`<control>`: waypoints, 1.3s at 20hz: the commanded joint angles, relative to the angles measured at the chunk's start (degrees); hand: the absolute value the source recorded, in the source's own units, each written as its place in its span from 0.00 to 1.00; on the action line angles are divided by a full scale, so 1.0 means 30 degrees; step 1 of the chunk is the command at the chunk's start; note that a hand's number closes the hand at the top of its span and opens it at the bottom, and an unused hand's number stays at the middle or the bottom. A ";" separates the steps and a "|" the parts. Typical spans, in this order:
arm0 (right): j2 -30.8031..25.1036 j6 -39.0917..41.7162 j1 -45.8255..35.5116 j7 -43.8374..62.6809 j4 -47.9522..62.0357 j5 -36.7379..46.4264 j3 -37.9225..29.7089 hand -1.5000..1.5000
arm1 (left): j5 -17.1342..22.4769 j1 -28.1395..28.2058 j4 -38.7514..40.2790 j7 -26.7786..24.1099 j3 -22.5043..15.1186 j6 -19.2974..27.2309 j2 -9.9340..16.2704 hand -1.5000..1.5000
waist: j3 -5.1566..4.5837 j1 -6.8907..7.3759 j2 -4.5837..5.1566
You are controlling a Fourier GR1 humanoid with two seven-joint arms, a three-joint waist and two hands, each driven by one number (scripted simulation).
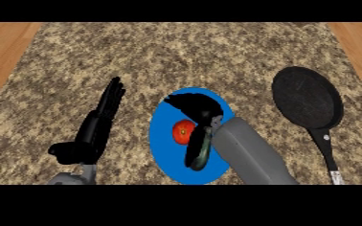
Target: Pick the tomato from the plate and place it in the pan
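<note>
Right hand [200, 117] arched over tomato [183, 132], plate [164, 143]

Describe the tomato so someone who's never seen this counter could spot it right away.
On the speckled counter, find the blue plate near the front. The tomato sits on it, beside the right hand. It is the only small red round thing there.

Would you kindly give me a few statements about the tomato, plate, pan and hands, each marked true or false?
1. The tomato lies on the blue plate. True.
2. The pan holds the tomato. False: nothing shows in it.
3. The right hand is over the plate, beside the tomato. True.
4. The left hand grips the pan's handle. False: it rests open at the plate's left.
</note>
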 commanded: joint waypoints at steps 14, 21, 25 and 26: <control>0.0165 -0.4222 -0.0722 -0.2695 0.4877 0.1151 0.3722 1.00 | -0.1019 0.1155 -0.1387 0.0384 0.0042 -0.0486 -0.0526 0.50 | 0.0007 0.0242 0.0050; 0.0165 -0.6901 -0.2136 -0.3001 0.3914 0.1359 0.0801 1.00 | -0.1174 -0.0880 -0.0272 0.1235 0.1129 -0.0421 -0.0827 0.50 | 0.0009 0.0037 0.0046; -0.0284 -0.8644 -0.0920 0.0007 0.1387 0.2478 0.0091 1.00 | -0.1219 0.0495 -0.0493 0.0465 0.0616 -0.0507 -0.1157 0.50 | -0.0005 -0.0417 -0.0115; -0.0163 -0.9123 -0.1017 0.1914 0.1684 0.2542 -0.0628 1.00 | -0.1016 0.0966 0.0037 -0.0206 0.1045 -0.0826 -0.0753 0.50 | -0.0022 -0.0533 -0.0144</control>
